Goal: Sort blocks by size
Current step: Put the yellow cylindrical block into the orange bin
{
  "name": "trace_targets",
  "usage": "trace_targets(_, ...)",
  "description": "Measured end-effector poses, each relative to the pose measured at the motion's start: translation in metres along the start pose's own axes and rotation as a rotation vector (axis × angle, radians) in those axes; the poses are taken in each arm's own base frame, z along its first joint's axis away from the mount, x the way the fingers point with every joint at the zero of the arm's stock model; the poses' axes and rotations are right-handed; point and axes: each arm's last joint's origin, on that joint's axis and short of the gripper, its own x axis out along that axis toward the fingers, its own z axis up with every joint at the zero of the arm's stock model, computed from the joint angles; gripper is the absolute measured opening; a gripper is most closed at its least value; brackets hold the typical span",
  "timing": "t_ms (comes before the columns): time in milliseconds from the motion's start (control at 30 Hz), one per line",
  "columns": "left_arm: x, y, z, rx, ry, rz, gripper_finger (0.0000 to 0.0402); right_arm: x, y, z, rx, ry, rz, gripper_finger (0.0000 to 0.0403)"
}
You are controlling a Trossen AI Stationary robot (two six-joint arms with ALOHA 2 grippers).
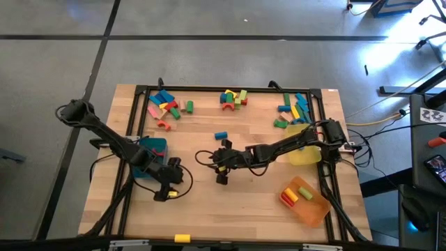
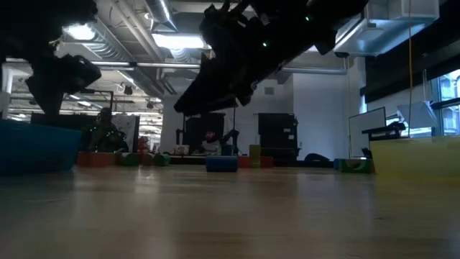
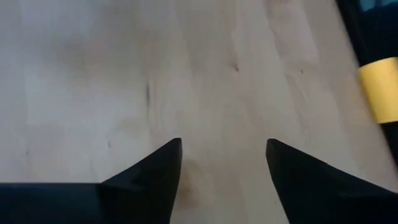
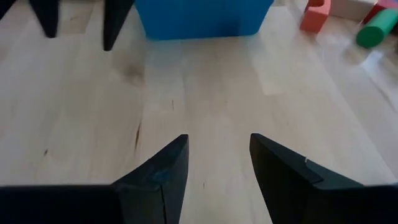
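Painted blocks lie in three heaps along the table's far edge: far left (image 1: 166, 106), far middle (image 1: 233, 98) and far right (image 1: 293, 109). A lone blue cylinder (image 1: 221, 135) lies nearer the middle; it also shows in the low view (image 2: 221, 163). My left gripper (image 1: 164, 195) is open and empty over bare wood (image 3: 224, 155) at the near left. My right gripper (image 1: 221, 178) is open and empty above the table's middle (image 4: 217, 152), pointing toward the teal tray (image 4: 202, 17).
A teal tray (image 1: 155, 148) stands at the left, a yellow tray (image 1: 306, 150) at the right, an orange tray (image 1: 306, 202) with a red and a yellow block at the near right. A black frame (image 1: 230, 89) borders the table. A yellow tag (image 1: 182, 238) sits at the near edge.
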Motion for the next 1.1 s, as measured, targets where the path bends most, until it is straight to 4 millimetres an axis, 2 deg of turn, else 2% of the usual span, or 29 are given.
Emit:
trace_targets(233, -0.026, -0.022, 0.025, 0.011, 0.008, -0.041, 0.0242, -0.003, 0.000, 0.008, 0.013, -0.064, -0.016, 0.0175)
trace_targets(400, -0.030, -0.050, 0.025, 0.059, -0.039, -0.135, 0.0235, -0.022, 0.007, 0.025, 0.029, -0.125, 0.035, 0.0175)
trace_targets(567, -0.015, -0.072, 0.017, 0.094, -0.034, -0.124, 0.0230, -0.037, 0.018, 0.037, 0.073, -0.189, 0.073, 0.0175)
trace_targets(767, 0.013, -0.092, 0.010, 0.092, -0.017, -0.153, 0.0230, -0.043, 0.034, 0.041, 0.151, -0.252, 0.129, 0.0175)
trace_targets(1100, 0.040, -0.110, 0.009, 0.075, -0.079, -0.218, 0.0230, -0.048, 0.047, 0.041, 0.344, -0.270, 0.153, 0.0175)
